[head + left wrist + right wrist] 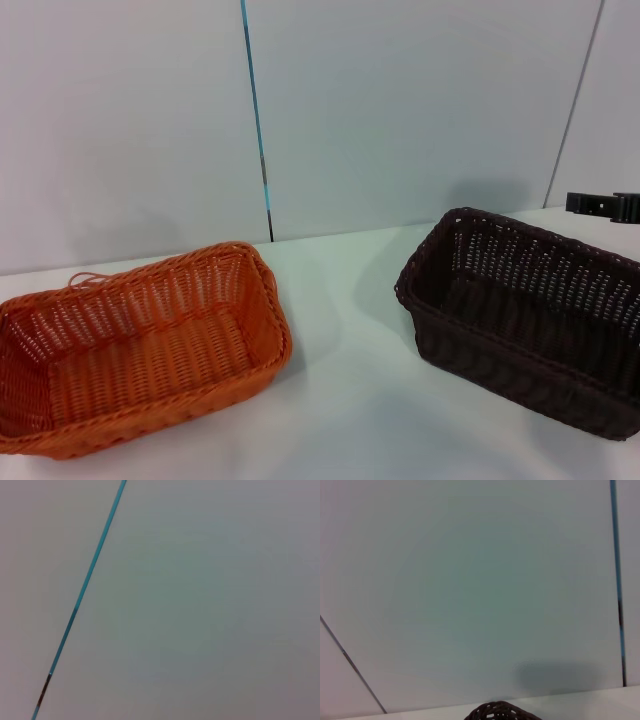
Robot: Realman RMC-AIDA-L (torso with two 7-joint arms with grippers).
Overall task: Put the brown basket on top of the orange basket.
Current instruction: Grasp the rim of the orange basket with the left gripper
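The orange basket stands empty on the white table at the left in the head view, with a loose strand at its far rim. The brown basket stands empty at the right, apart from the orange one. A bit of its rim also shows in the right wrist view. My right gripper shows only as a black part at the right edge, above and just behind the brown basket's far rim. My left gripper is out of view.
The white table runs between the two baskets and in front of them. A grey wall with a blue vertical strip stands right behind the table. The left wrist view shows only that wall and strip.
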